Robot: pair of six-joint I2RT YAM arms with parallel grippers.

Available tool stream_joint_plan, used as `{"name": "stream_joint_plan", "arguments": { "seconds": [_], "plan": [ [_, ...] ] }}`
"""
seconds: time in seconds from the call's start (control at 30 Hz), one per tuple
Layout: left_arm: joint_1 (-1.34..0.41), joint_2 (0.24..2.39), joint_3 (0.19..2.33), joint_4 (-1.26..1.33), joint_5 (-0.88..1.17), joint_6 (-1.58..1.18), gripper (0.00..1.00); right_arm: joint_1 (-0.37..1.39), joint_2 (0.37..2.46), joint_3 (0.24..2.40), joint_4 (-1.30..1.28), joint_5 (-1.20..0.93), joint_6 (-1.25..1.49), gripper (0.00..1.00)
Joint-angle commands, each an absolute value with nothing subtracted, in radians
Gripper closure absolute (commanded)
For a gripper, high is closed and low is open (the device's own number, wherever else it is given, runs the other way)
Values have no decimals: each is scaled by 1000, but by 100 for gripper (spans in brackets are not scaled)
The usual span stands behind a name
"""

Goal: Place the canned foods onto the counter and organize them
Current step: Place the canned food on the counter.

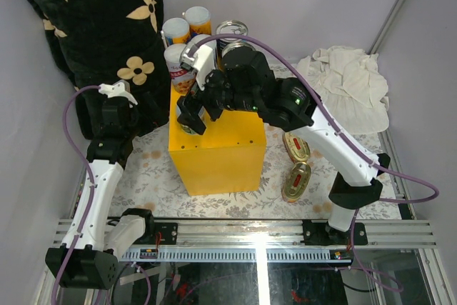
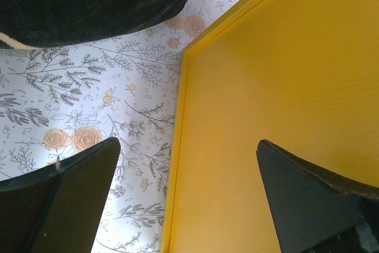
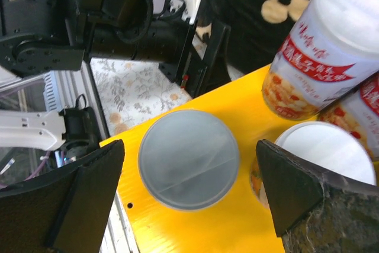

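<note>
The yellow counter [image 1: 221, 155] stands mid-table. My right gripper [image 1: 191, 116] hovers over its front-left corner, open. A white-lidded can [image 3: 188, 158] stands upright on the counter's top [image 3: 237, 229] between the spread fingers, touching neither. Just behind it stand more orange-labelled cans [image 3: 328, 57] and another white lid [image 3: 328, 149]. Several cans [image 1: 187, 26] cluster at the counter's back, two silver-topped [image 1: 232, 30]. Two oval gold tins [image 1: 296, 146], [image 1: 296, 181] lie on the cloth to the right. My left gripper [image 2: 186, 146] is open and empty beside the counter's left side [image 2: 284, 87].
A black flower-patterned pillow [image 1: 93, 26] leans at the back left, close to the left arm. A crumpled white cloth [image 1: 350, 83] lies at the back right. A floral tablecloth [image 1: 285, 198] covers the table. The metal rail [image 1: 250, 237] with the arm bases runs along the near edge.
</note>
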State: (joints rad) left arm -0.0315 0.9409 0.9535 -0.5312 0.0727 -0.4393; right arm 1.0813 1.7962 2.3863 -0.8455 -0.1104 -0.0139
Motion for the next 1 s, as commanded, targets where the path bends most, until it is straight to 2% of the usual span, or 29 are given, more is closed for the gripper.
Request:
{"name": "stream_joint_plan", "arguments": {
  "seconds": [0.0, 0.1, 0.2, 0.33, 0.47, 0.6, 0.97],
  "plan": [
    [-22, 923, 945, -498, 69, -426, 0, 1088, 1723, 2392, -702, -41, -41, 0],
    [-22, 916, 941, -499, 56, -427, 0, 1088, 1566, 2205, -570, -17, -59, 1],
    [-22, 917, 945, -500, 42, -421, 0, 1088, 1408, 1981, -444, -43, -71, 7],
    [-22, 920, 951, -500, 42, -420, 0, 1088, 1273, 1748, -341, -150, -53, 26],
    [-23, 926, 951, -500, 46, -419, 1, 1094, 1258, 1653, -312, -235, -14, 40],
    [-22, 923, 945, -500, 40, -419, 0, 1096, 1275, 1583, -294, -333, -11, 40],
    [-22, 934, 962, -506, 25, -410, 0, 1085, 1388, 1619, -275, -509, -36, 43]
  ]
}}
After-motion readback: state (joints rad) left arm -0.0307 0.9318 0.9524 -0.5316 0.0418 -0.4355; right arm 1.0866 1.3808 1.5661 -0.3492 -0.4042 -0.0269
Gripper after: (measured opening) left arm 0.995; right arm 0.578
